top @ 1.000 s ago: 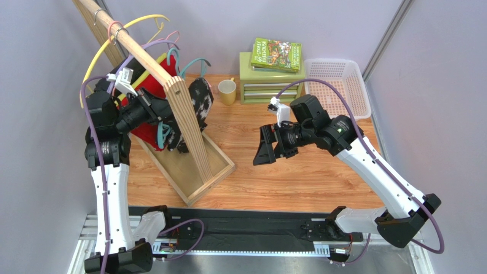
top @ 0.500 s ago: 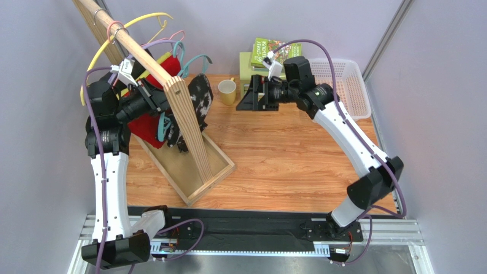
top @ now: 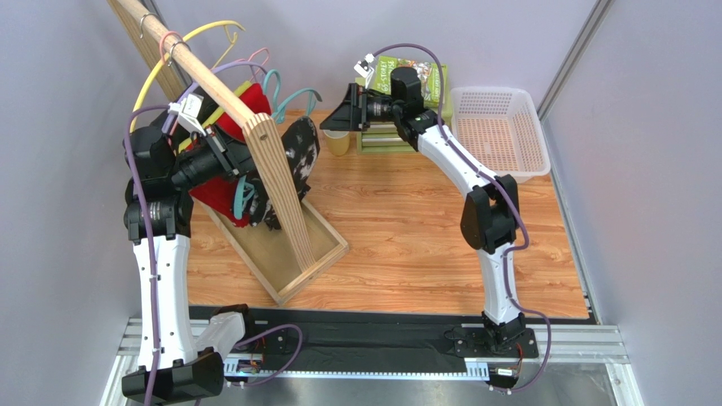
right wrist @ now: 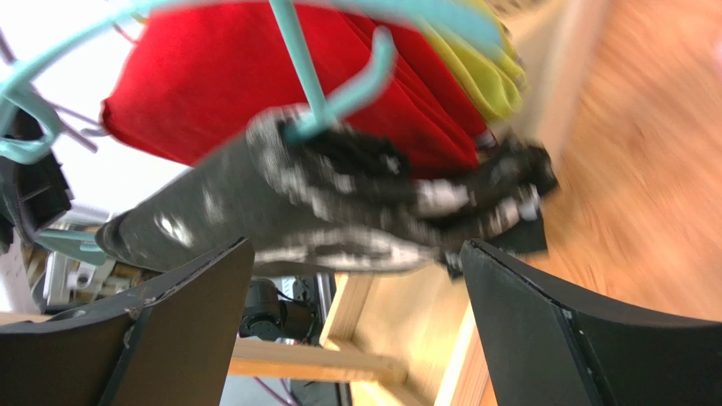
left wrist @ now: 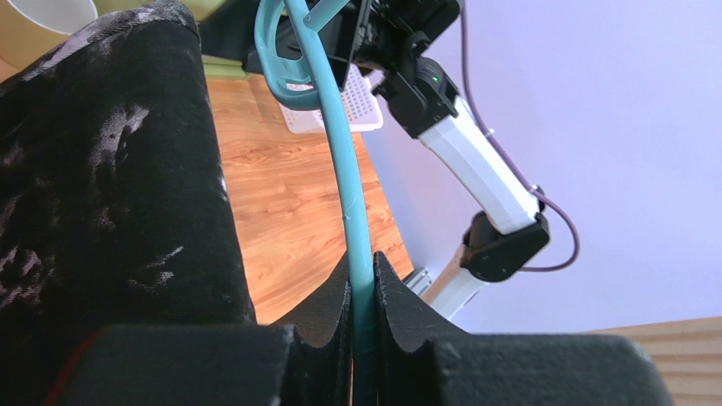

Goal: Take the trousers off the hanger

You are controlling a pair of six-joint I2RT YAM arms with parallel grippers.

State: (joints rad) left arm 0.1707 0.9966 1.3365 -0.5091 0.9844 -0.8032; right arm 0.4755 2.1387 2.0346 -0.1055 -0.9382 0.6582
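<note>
The black, white-splattered trousers hang on a teal hanger at the wooden rack, with the red trousers behind them. My left gripper is shut on the teal hanger's bar, with the black trousers just to its left. My right gripper is open, up at the back beside the black trousers. In the right wrist view its jaws stand wide apart just below the black trousers, not touching them. The red trousers and the teal hanger show above.
The rack's wooden post and base tray stand at the left. More hangers, one yellow, hang on its rail. A yellow mug, a green drawer box, a book and a white basket line the back.
My right arm has swung from the table's middle up to the back left, close to the black trousers, staying open. My left gripper has kept its hold on the teal hanger.
</note>
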